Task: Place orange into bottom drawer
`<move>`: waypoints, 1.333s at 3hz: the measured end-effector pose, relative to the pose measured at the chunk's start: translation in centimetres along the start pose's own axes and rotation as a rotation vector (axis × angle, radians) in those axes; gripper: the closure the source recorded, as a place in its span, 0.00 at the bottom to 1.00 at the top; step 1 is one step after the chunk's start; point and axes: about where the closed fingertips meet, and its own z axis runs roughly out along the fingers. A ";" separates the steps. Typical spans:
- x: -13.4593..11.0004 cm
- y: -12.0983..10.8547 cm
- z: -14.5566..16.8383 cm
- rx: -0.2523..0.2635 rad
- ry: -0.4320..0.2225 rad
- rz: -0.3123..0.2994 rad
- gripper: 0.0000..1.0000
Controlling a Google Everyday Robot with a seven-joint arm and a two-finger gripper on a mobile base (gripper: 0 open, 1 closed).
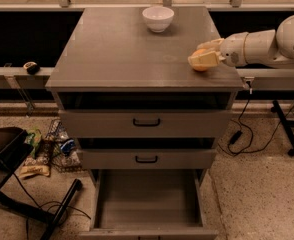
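Note:
The orange (201, 63) is at the right edge of the grey cabinet top (122, 49), between the cream fingers of my gripper (203, 58). The gripper reaches in from the right on a white arm (267, 46) and is shut on the orange, which is at or just above the surface. The bottom drawer (147, 196) is pulled open below, a wide grey tray with nothing in it. It lies well below and to the left of the gripper.
A white bowl (158, 18) stands at the back of the cabinet top. The two upper drawers (146, 122) with black handles are closed. Bags and a wire basket (54, 146) lie on the floor at left, with a black stand (17, 194). A cable (239, 129) hangs at right.

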 end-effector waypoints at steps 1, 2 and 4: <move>0.0 0.0 0.0 0.000 0.000 0.000 1.00; -1.5 0.1 -1.5 0.017 0.005 -0.032 1.00; -10.4 6.2 -14.0 0.228 -0.081 -0.185 1.00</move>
